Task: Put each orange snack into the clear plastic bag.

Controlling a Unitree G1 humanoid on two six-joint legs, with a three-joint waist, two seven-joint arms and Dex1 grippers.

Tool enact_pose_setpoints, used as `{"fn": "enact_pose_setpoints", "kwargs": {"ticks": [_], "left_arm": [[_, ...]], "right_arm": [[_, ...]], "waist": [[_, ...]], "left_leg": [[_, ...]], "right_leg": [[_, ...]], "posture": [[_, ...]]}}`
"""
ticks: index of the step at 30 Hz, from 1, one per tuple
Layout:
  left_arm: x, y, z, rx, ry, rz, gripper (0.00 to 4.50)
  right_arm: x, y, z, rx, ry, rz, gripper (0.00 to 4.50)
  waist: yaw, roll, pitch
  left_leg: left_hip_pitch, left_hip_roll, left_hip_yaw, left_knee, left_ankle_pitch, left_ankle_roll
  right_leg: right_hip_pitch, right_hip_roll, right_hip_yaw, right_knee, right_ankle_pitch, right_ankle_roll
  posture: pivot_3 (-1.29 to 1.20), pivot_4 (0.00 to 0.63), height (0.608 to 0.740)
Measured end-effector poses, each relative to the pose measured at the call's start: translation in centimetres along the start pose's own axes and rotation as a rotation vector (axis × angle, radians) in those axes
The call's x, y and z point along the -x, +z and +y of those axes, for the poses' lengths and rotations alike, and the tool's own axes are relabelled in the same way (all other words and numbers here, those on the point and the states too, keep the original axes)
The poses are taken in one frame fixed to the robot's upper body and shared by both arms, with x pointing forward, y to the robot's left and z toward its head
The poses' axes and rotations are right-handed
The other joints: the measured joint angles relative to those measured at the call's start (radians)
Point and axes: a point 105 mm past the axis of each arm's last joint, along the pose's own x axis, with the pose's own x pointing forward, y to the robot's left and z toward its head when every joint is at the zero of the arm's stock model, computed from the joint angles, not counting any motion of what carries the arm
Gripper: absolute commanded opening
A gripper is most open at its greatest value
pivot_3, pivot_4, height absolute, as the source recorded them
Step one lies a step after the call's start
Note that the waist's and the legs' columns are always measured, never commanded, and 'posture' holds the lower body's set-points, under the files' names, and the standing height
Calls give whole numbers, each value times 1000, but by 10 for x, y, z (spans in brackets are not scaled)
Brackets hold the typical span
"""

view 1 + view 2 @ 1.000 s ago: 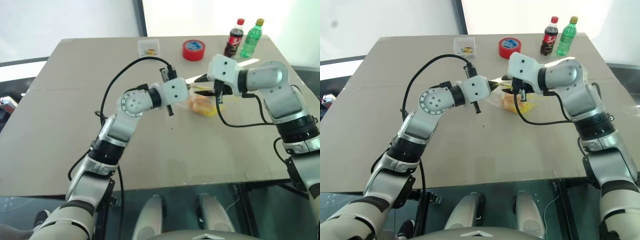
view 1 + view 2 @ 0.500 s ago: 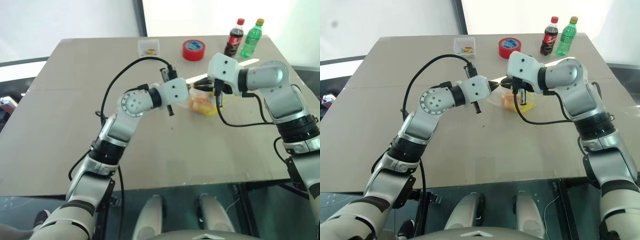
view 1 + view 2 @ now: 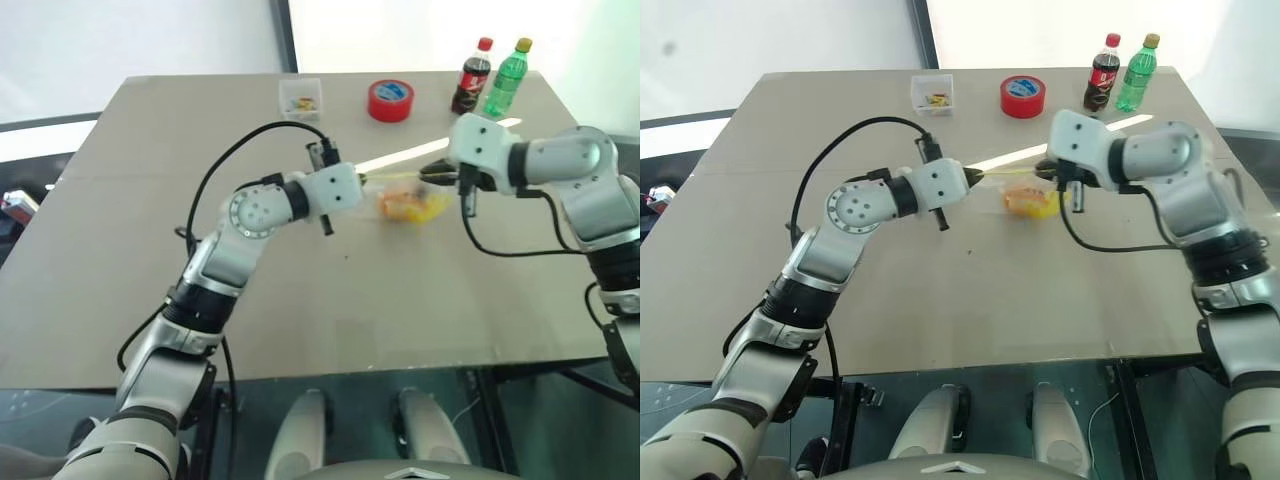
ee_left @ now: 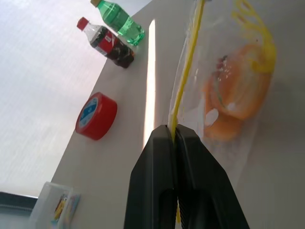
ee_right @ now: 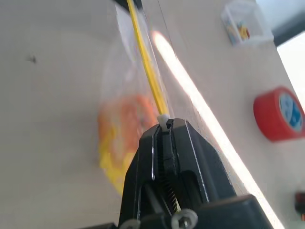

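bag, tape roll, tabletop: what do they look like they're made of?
Clear plastic bag: thin transparent film, likely plastic; the orange snacks show through it, with a yellow strip along the top edge. Red tape roll: glossy red, probably plastic tape, with a blue label. Table: matte beige board, maybe laminate or wood; can't tell.

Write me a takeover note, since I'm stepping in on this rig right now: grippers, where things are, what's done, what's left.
Left gripper: shut on the yellow strip of the clear plastic bag.
Right gripper: shut on the other end of the same strip; the strip is stretched straight between the two.
Orange snacks: glossy orange packets inside the bag, which hangs from the strip down to the tan table. I cannot count them through the plastic.
Done: orange snack packing, as far as shown.
Left: probably confirm both are in, then set the bag down and release.
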Motion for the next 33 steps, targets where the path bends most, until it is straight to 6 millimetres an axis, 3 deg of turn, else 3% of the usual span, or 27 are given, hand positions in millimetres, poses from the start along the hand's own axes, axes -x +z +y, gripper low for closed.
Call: {"fn": "enact_pose_setpoints", "kwargs": {"ticks": [5, 12, 15, 17, 18, 20, 21, 23, 24, 27, 29, 31, 32, 33], "left_arm": [[0, -2, 0, 5, 4, 2, 0], [-10, -2, 3, 44, 45, -16, 0], [-18, 8, 43, 27, 221, -44, 0], [-13, 27, 79, -14, 349, -103, 0], [-9, 35, 90, -25, 386, -132, 0], [-7, 38, 93, -27, 384, -147, 0], [-6, 36, 91, -22, 372, -141, 0], [-4, 18, 57, 23, 252, -106, 0], [-4, 12, 49, 39, 223, -93, 317], [9, -21, -12, 176, 49, 8, 1308], [18, -25, -36, 260, -2, 48, 2175], [27, -19, -52, 338, -19, 59, 2175], [28, -19, -52, 343, -19, 60, 2175], [42, -19, -63, 453, -1, 89, 2175]], "right_arm": [[11, -19, -1, -18, -28, 77, 75], [8, -24, -12, -32, -118, 95, 75], [6, -21, -45, -2, -300, 91, 75], [19, -8, -73, 38, -429, 53, 75], [28, -1, -83, 49, -474, 32, 75], [35, 3, -85, 44, -478, 14, 75], [35, 3, -82, 39, -463, 11, 75], [29, -9, -45, -15, -309, 18, 676], [27, -14, -36, -38, -279, 28, 937], [21, -47, 26, -215, -86, 104, 2199], [20, -48, 55, -277, -17, 114, 3110], [26, -49, 77, -332, 27, 129, 3110], [27, -49, 78, -335, 29, 131, 3110], [37, -55, 94, -411, 46, 146, 3110]], "waist": [[-5, 0, 0], [-2, 0, 0], [-3, -1, 1], [-3, 0, 1], [-3, 0, 1], [-2, 0, 0], [-2, 0, 0], [0, 0, -1], [0, 0, -1], [0, 0, 0], [-1, 0, 0], [-1, 0, 0], [0, 0, 0], [0, 0, 0]], "left_leg": [[0, 0, 0, 0, 0, 0], [0, 0, 0, 1, 0, 0], [-2, 0, 0, 1, 0, 0], [-2, 0, 0, 0, 0, 0], [-2, 0, 0, 0, 0, 0], [-2, 0, 1, -3, 0, 0], [-2, 0, 1, -4, 0, 0], [-2, 0, 1, -6, -1, 1], [-2, 0, 1, -7, -1, 1], [-5, 0, 2, -6, -1, 1], [-10, 0, 1, -1, -1, 1], [-9, 0, 0, 2, -1, 1], [-9, 0, 0, 2, -1, 1], [-6, 0, 0, 3, -1, 1]], "right_leg": [[0, 0, 0, 0, 0, 0], [0, 0, 0, 0, 0, 0], [-2, 0, 0, 1, 0, 0], [-3, 0, 0, 0, 0, 0], [-2, 0, 0, 0, 0, 0], [-2, 0, 0, -2, 0, 0], [-2, 0, 0, -3, 0, 0], [-2, -1, 0, -5, 0, 0], [-2, -1, 0, -5, 0, 0], [-4, -2, 0, -5, 0, 0], [-10, -2, 0, 0, 0, 0], [-8, -1, -1, 1, 0, 0], [-8, -1, -1, 1, 0, 0], [-4, -1, -1, 1, 0, 1]], "posture": [[0, 150, 740], [0, 150, 740], [0, 150, 740], [0, 150, 740], [0, 150, 740], [0, 150, 740], [0, 150, 740], [0, 150, 740], [0, 150, 740], [0, 150, 740], [0, 150, 740], [0, 150, 740], [0, 150, 740], [0, 150, 740]]}}
